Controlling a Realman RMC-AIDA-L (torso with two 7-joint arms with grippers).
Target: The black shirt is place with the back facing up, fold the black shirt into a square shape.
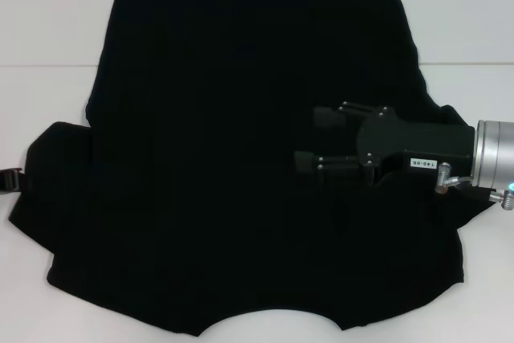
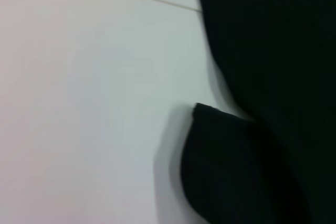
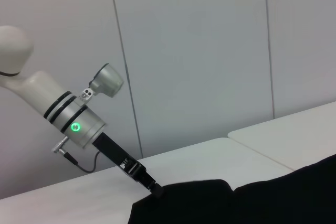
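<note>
Head view: large plain matte-black soft fabric shirt (image 1: 217, 158) spread flat on the white table (image 1: 48, 22), covering most of the surface, curved neckline at 6 o'clock, hem edge toward 12, one short sleeve sticking out at 9 o'clock. Right gripper (image 1: 315, 140), hard black with a silver wrist, comes in from 3 o'clock and hovers over the shirt's right half, its two black fingers (image 1: 326, 118) pointing toward 9 o'clock with a clear gap between them and nothing in that gap; whether they touch the cloth cannot be told. Left gripper (image 1: 10, 180) only shows as a small dark tip at the 9 o'clock edge of the frame, right beside the sleeve edge; finger state cannot be told there. Left wrist view: white table (image 2: 79, 103) fills the 9 o'clock side, black shirt (image 2: 262, 51) fills the 3 o'clock side, a rounded sleeve flap at about 5 o'clock lying on the table; the arm's own fingers are not visible. Right wrist view: left gripper (image 3: 152, 186) on its white arm with a green light ring slants down to the near corner of the black shirt (image 3: 236, 203) on the white table (image 3: 220, 153), its tip at the cloth edge; grasping or just touching cannot be told. Grey panelled wall (image 3: 210, 51) behind.
</note>
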